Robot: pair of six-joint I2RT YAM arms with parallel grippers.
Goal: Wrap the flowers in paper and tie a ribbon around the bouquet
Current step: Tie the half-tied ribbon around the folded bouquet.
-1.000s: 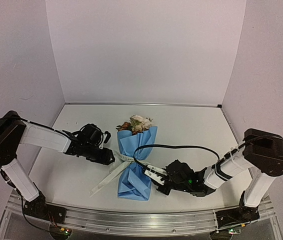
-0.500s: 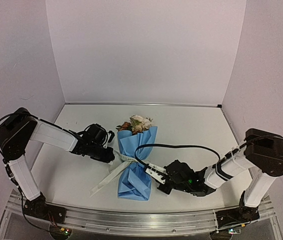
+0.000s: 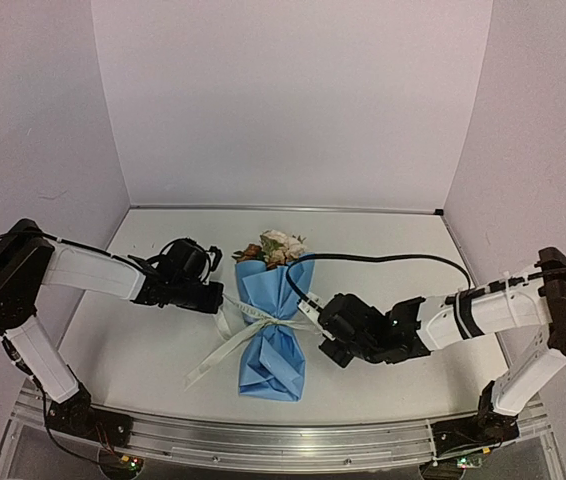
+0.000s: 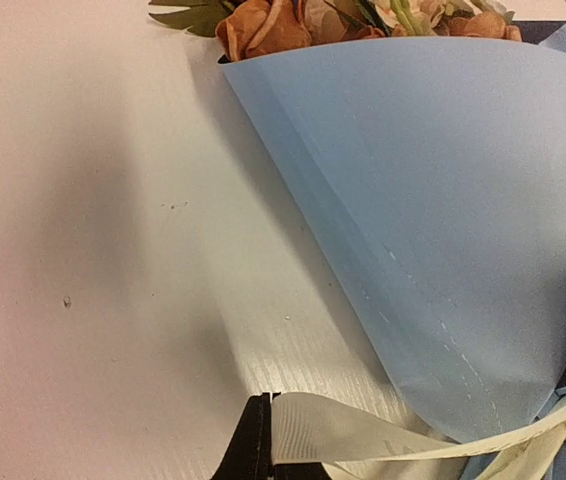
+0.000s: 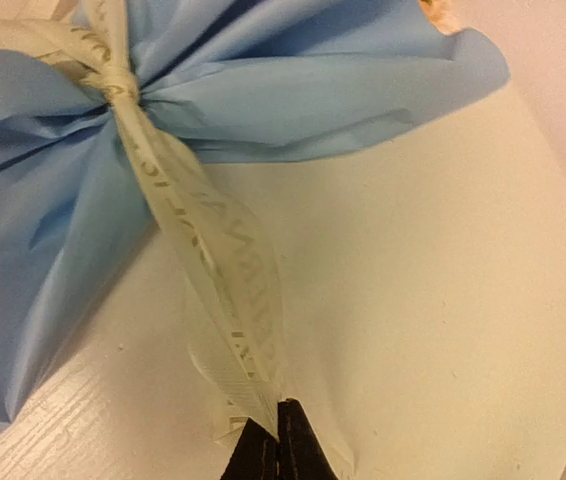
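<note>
- The left fingers and right fingers each clamp the flat cream-white ribbon; a slip would slacken it.
- Overpulling could tear the light-blue paper-cone bouquet.

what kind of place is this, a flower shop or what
Likely a robot test booth, not a shop: plain walls box in a white table, and a left arm and right arm stand on a metal rail at its near edge.

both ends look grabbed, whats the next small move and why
Probably draw the left gripper and right gripper apart, away from the bouquet. Each is shut on an end of the ribbon, and its knot sits at the pinched waist, so pulling outward should cinch it.
</note>
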